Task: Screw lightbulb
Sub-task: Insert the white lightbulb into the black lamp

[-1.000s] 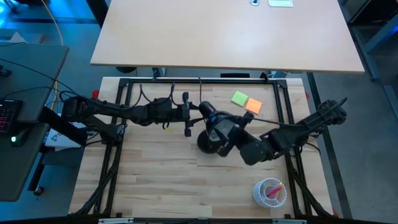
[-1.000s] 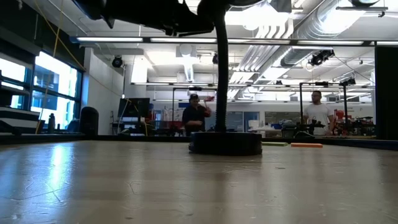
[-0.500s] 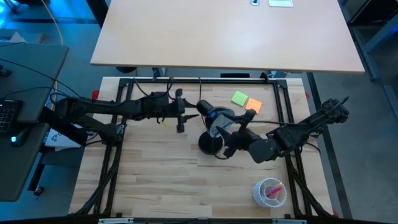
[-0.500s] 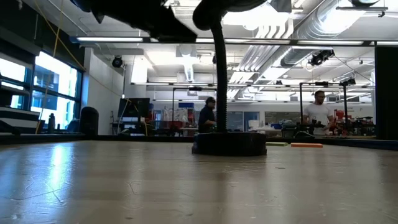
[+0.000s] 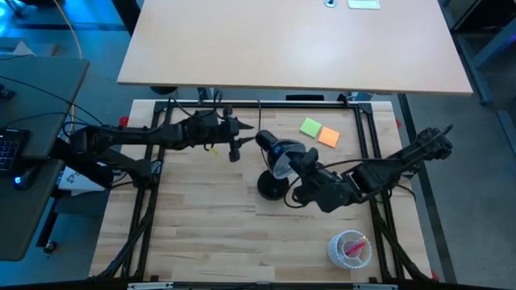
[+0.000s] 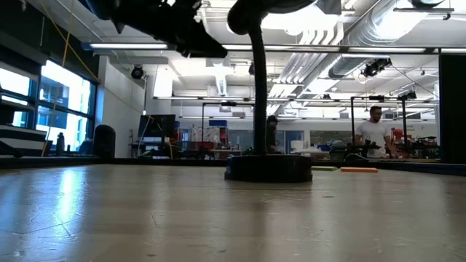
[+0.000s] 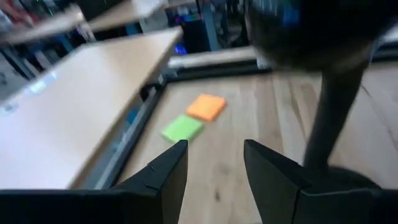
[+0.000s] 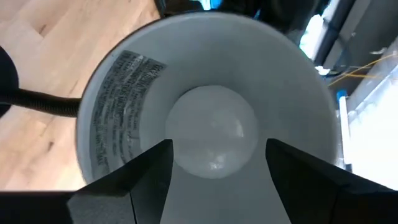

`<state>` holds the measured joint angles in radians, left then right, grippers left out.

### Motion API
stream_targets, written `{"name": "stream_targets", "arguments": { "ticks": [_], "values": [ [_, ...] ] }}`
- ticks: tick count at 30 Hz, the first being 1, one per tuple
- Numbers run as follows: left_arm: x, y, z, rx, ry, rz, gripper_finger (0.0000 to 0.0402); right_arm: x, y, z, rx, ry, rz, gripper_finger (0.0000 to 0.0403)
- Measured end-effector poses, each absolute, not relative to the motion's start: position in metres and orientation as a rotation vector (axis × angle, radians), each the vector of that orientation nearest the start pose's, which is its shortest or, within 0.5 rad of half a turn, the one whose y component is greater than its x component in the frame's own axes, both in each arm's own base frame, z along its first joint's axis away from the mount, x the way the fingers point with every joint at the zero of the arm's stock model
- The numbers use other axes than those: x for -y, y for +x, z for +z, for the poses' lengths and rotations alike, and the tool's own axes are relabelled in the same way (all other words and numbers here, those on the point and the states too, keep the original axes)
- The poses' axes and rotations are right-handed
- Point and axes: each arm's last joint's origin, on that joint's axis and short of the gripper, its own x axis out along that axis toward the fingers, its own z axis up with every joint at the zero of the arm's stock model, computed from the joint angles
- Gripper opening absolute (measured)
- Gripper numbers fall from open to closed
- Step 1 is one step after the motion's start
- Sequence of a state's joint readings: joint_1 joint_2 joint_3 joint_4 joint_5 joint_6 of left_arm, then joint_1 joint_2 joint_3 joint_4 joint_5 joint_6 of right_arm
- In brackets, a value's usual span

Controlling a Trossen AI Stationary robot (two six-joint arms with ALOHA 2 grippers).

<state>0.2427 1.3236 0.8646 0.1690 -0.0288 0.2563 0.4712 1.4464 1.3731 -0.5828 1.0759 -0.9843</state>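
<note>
Currently the bulb (image 8: 211,132) sits seated deep inside the white-lined lamp head (image 8: 118,93), centred in its shade. The right gripper (image 8: 214,163) faces straight into the shade, fingers closed on the bulb from either side. The left gripper (image 7: 214,165) hovers just beside the lamp (image 5: 274,161), fingers apart and empty, above the table (image 5: 201,234). Two sticky notes (image 5: 319,131) lie beyond the lamp.

Arms: two, dark, slim and jointed, with black cables running along the links.
Left gripper (image 7: 214,177): two matte black fingers (image 7: 163,180), angular and wedge-shaped.
Right gripper (image 8: 217,180): two dark grey fingers (image 8: 134,186), broad with flat faces.
</note>
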Motion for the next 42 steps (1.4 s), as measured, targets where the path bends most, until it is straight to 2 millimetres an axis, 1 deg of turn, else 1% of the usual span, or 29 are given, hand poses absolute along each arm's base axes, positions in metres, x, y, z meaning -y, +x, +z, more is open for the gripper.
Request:
{"name": "stream_targets", "arguments": {
  "ticks": [6, 9, 17, 19, 21, 25, 27, 30, 34, 37, 39, 40, 42],
  "values": [
    [-0.071, 0.288, 0.287, -0.214, 0.250, 0.238, 0.0151, -0.100, 0.287, 0.357, -0.743, -1.296, -0.285, 0.0254],
    [-0.067, 0.289, 0.289, -0.199, 0.254, 0.227, 0.0151, -0.094, 0.290, 0.358, -0.732, -1.239, -0.306, 0.0254],
    [-0.051, 0.292, 0.287, -0.213, 0.295, 0.226, 0.0151, -0.091, 0.296, 0.364, -0.599, -0.921, -0.412, 0.0254],
    [-0.045, 0.293, 0.287, -0.216, 0.318, 0.221, 0.0151, -0.091, 0.296, 0.365, -0.558, -0.793, -0.452, 0.0254],
    [-0.038, 0.294, 0.287, -0.210, 0.339, 0.209, 0.0152, -0.091, 0.296, 0.365, -0.510, -0.625, -0.504, 0.0254],
    [-0.026, 0.295, 0.288, -0.220, 0.369, 0.259, 0.0152, -0.090, 0.295, 0.364, -0.374, -0.190, -0.635, 0.0254],
    [-0.021, 0.295, 0.287, -0.239, 0.386, 0.301, 0.0152, -0.090, 0.295, 0.363, -0.340, -0.072, -0.652, 0.0254],
    [-0.018, 0.294, 0.285, -0.273, 0.400, 0.349, 0.0152, -0.092, 0.292, 0.366, -0.324, -0.047, -0.641, 0.0254],
    [-0.017, 0.293, 0.281, -0.323, 0.393, 0.334, 0.0152, -0.097, 0.287, 0.370, -0.322, -0.065, -0.620, 0.0254],
    [-0.019, 0.292, 0.277, -0.357, 0.366, 0.336, 0.0152, -0.103, 0.278, 0.374, -0.348, -0.159, -0.575, 0.0254],
    [-0.023, 0.291, 0.276, -0.374, 0.354, 0.348, 0.0152, -0.107, 0.268, 0.380, -0.353, -0.223, -0.542, 0.0254],
    [-0.026, 0.291, 0.275, -0.375, 0.347, 0.342, 0.0152, -0.109, 0.264, 0.383, -0.360, -0.274, -0.518, 0.0254],
    [-0.032, 0.291, 0.275, -0.368, 0.330, 0.282, 0.0152, -0.114, 0.257, 0.386, -0.395, -0.439, -0.463, 0.0254]
  ]
}}
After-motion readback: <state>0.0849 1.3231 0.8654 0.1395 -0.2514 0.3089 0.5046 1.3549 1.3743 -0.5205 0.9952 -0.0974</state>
